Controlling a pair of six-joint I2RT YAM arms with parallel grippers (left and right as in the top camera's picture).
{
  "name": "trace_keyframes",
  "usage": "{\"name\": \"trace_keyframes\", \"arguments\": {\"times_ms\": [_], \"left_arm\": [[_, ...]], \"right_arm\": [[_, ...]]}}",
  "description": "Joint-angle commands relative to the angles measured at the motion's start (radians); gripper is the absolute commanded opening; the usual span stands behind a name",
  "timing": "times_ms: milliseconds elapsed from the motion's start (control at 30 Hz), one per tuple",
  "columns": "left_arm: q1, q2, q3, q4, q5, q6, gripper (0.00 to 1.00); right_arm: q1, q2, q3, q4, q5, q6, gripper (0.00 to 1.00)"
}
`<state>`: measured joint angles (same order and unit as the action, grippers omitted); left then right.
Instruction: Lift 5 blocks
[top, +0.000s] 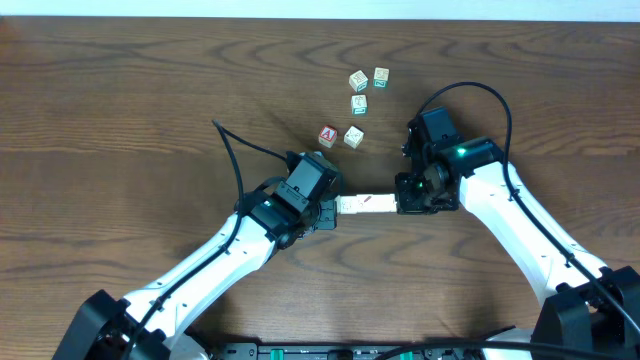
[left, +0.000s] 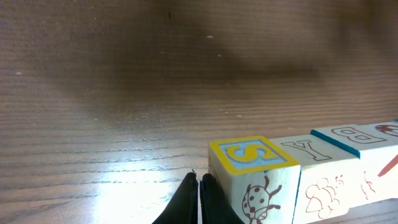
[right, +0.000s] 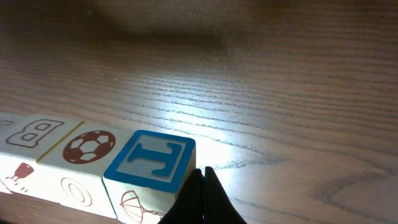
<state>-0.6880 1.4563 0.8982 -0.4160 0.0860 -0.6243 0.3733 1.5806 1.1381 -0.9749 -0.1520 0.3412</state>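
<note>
A red A cube (top: 327, 136) sat on the wooden table (top: 120, 100). A pale cube (top: 353, 136) lay just right of it, a third cube (top: 359, 103) farther up and right of it, and beyond that a tilted cube (top: 358, 80) beside a teal-edged cube (top: 381, 76)

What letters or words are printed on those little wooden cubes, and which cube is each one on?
"S": yellow-bordered wooden end cube.
"Y": pale wooden cube beside it.
"B": third wooden cube of the row.
"T": blue-faced wooden end cube.
"A": red-faced loose wooden cube.
Four other loose cubes: marks too small to read.
</note>
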Motion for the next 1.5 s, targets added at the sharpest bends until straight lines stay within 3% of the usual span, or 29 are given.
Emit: {"name": "trace_keyframes", "arguments": {"times_ms": [0, 1467], "left_arm": [[-0.044, -0.035, 0.117, 0.076, 0.21, 0.002, 0.07], [-0.044, -0.055, 0.169, 0.018, 0.209, 0.021, 0.07]], "right_arm": [[0.068, -0.019, 0.034, 0.019, -0.354, -0.005, 0.01], [0.08, -0.029, 0.124, -0.051, -0.336, -0.005, 0.01]]}}
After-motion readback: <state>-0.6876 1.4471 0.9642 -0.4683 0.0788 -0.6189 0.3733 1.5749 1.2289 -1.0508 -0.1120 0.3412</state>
